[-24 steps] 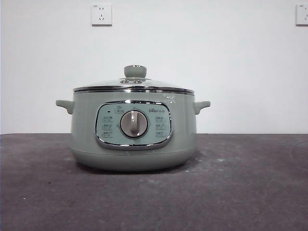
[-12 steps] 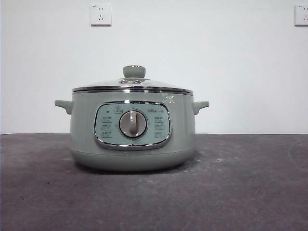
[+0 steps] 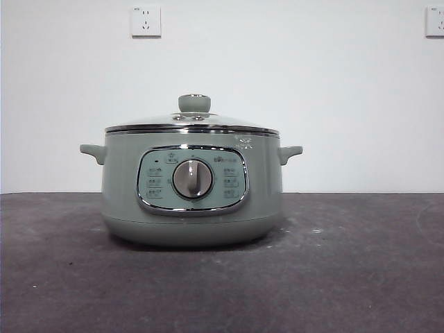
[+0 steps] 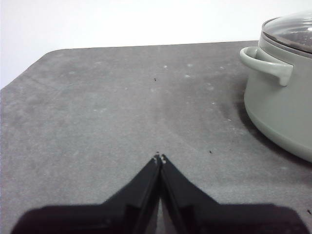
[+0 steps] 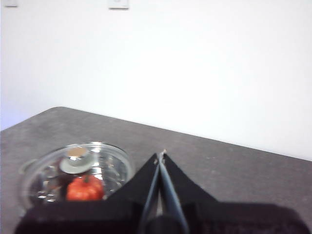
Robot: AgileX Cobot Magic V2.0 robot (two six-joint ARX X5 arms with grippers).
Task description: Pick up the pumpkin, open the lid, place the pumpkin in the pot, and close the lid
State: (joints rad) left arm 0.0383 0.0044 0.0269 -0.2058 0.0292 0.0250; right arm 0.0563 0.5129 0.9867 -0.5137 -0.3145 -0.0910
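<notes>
The sage-green pot point(image 3: 192, 191) stands on the dark table with the glass lid point(image 3: 192, 123) sitting closed on its rim. Through the lid point(image 5: 78, 168) in the right wrist view, the orange pumpkin point(image 5: 85, 189) shows inside the pot. My right gripper point(image 5: 161, 157) is shut and empty, raised above the table off to one side of the pot. My left gripper point(image 4: 160, 158) is also shut with nothing in it, low over bare table, apart from the pot point(image 4: 282, 105) and its side handle point(image 4: 265, 63). Neither gripper appears in the front view.
A white wall with two power sockets point(image 3: 146, 21) stands behind the table. The grey table top point(image 4: 112, 102) ends in a rounded corner on the far side in the left wrist view.
</notes>
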